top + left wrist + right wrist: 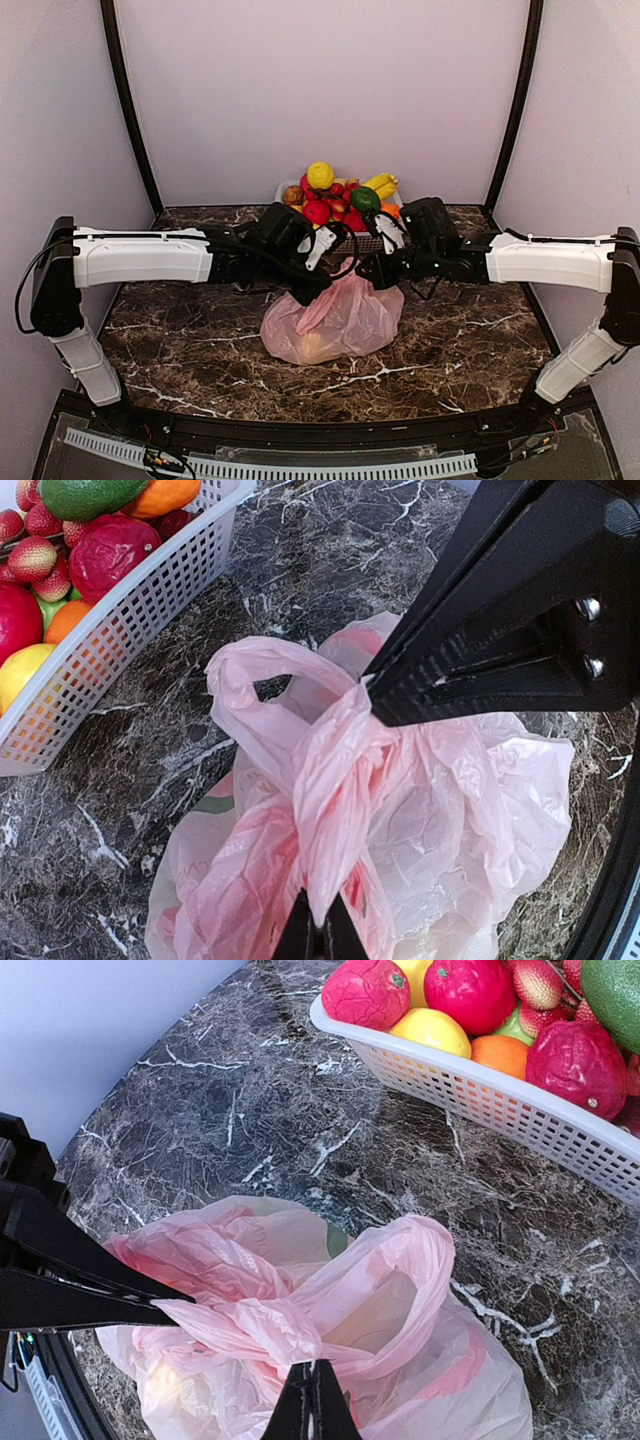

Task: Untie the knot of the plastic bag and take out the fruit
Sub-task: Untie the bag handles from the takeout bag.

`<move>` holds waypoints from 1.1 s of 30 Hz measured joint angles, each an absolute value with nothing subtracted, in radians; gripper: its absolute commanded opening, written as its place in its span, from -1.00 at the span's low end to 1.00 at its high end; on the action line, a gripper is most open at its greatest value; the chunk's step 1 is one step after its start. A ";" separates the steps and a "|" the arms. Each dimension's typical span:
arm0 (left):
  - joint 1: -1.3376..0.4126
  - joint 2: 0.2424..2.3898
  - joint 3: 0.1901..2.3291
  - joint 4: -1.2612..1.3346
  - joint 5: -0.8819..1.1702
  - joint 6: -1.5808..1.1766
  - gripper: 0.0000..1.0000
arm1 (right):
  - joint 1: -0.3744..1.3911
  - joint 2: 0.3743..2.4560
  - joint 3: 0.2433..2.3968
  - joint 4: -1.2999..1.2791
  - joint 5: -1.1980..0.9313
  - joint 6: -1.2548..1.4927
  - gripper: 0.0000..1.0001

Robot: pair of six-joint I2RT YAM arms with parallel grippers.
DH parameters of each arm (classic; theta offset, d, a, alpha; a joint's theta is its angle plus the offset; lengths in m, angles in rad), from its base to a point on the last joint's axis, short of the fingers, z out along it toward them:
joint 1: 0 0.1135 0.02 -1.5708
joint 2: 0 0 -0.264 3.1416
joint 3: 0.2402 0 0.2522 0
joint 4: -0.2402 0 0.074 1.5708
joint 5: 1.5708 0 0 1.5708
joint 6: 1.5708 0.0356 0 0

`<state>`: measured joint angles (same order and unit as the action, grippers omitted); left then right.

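Veiling its contents, the plastic bag (335, 320) sits on the dark, white-veined marble table (180, 350), just in front of the white basket (150, 590). The fruit (315, 346) inside shows only as a yellowish blur through the film, plus a green smear in the left wrist view. The knot (335, 725) is hard to separate from the bunched folds around it; one handle loop (250, 665) stands clear beside it. The left gripper (320, 932) is cut off by the picture's bottom edge, its tips pressed together on a strip of pink film. The right gripper (312, 1400), likewise cropped, is pinched closed on another fold. The film is thin, translucent and crinkled. The basket is a white plastic lattice heaped with glossy red, yellow, orange and green toy fruit (470, 990).
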<state>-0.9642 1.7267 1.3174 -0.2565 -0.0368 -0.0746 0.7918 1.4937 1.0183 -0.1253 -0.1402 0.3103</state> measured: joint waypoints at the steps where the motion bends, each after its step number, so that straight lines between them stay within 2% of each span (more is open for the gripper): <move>1: -0.964 1.723 1.313 -0.252 -0.038 -0.075 -0.98 | 0.792 1.494 1.018 -0.125 -0.135 0.313 -1.00; 23: -0.888 1.533 1.089 -0.074 0.044 -0.193 -0.99 | 0.791 1.462 0.990 -0.104 -0.120 0.365 -1.00; 29: -0.879 1.524 1.053 -0.055 0.118 -0.188 -0.98 | 0.775 1.452 0.990 -0.122 -0.159 0.336 -0.26; 33: -0.877 1.523 1.039 -0.052 0.160 -0.178 -0.99 | 0.763 1.441 1.012 -0.149 -0.170 0.312 0.04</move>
